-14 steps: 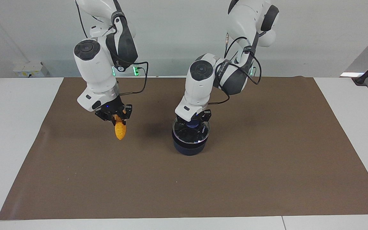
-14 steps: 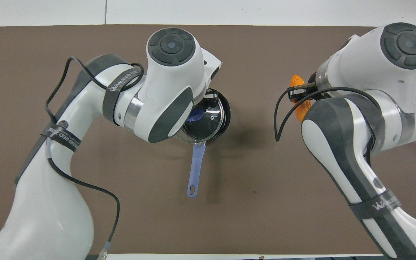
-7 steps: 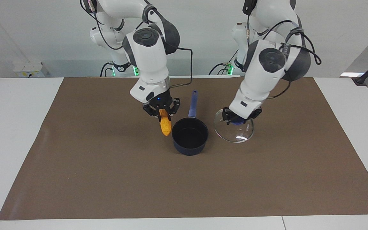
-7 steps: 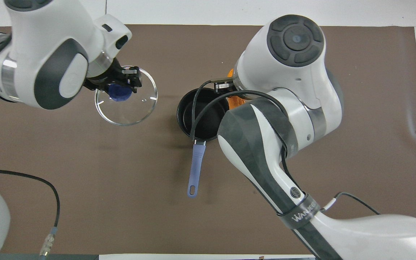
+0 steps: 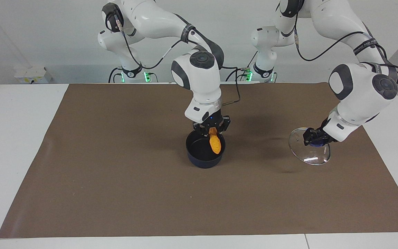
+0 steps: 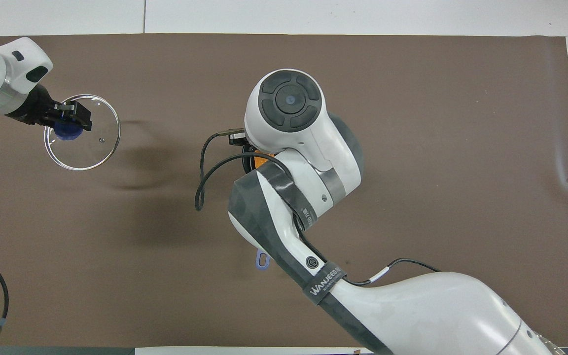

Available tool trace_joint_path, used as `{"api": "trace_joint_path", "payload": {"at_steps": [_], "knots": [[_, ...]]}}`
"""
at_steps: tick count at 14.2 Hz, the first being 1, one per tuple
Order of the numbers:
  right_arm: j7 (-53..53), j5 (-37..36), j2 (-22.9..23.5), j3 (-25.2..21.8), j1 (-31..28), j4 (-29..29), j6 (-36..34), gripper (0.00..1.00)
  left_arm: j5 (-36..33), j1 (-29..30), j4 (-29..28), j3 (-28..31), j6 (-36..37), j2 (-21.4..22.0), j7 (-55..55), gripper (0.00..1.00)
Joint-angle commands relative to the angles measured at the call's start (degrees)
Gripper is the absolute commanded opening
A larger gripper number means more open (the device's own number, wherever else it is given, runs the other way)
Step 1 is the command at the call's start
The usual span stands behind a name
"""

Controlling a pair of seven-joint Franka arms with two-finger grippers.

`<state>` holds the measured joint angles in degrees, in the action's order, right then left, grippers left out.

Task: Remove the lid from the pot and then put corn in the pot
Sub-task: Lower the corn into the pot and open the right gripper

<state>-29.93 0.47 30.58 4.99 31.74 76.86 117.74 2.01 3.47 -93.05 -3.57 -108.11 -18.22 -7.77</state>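
The right gripper (image 5: 212,128) hangs over the pot (image 5: 204,159), its fingers (image 5: 206,132) pinching the upper end of the corn (image 5: 215,144). The cob hangs with its lower end dipping below the pot's rim, toward the 3 o'clock side of the opening in the facing view. Only that view shows this: from overhead the right arm covers the pot almost wholly, leaving an orange sliver of corn (image 6: 261,158) at the wrist's edge and the looped tip of the blue handle (image 6: 263,261) poking out at 6 o'clock of the arm.

The pot stands near the middle of the brown mat (image 5: 116,180) on the worktop (image 5: 12,138). Toward the left arm's end of the mat, at 3 o'clock of the pot in the facing view, the left gripper (image 5: 314,136) pinches the blue knob (image 6: 67,130) of the glass lid (image 5: 309,152). The lid is tilted; its lower edge is clear of the mat.
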Motion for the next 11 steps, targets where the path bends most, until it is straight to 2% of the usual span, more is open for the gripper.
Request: {"api": "trace_joint_path", "payload": {"at_steps": [1, 6, 7, 8, 9, 10, 11], "knots": [[0.91, -0.38, -2.19, 0.37, -2.28, 5.23, 2.58, 0.0, 0.8, 2.06, -9.86, -0.3, -7.62, 3.89, -3.91, 0.0], [3.65, 0.24, -3.16, 0.55, -2.56, 11.72, 9.41, 0.0, 0.28, 2.77, -15.58, -0.13, -15.55, 2.67, -4.45, 0.0], [3.65, 0.32, -3.24, 0.55, -2.3, 14.17, 13.53, 0.15, 0.27, 2.69, -15.76, -0.13, -15.73, 2.4, -4.36, 0.0], [3.65, 0.32, -3.51, 0.64, -2.21, 15.67, 15.4, 0.37, 0.27, 2.69, -16.02, -0.04, -15.82, 2.22, -4.36, 0.0], [3.65, 0.32, -3.77, 0.64, -1.86, 15.95, 15.5, 0.74, 0.27, 2.69, -16.29, -0.04, -15.82, 1.79, -4.36, 0.0], [3.74, 0.24, -3.86, 0.64, -1.68, 15.87, 15.15, 1.0, 0.27, 2.69, -16.46, -0.04, -15.91, 1.61, -4.18, 0.0], [3.91, 0.15, -3.77, 0.64, -1.33, 15.52, 15.33, 1.0, 0.27, 2.6, -16.55, -0.04, -15.99, 1.52, -4.1, 0.0]]}}
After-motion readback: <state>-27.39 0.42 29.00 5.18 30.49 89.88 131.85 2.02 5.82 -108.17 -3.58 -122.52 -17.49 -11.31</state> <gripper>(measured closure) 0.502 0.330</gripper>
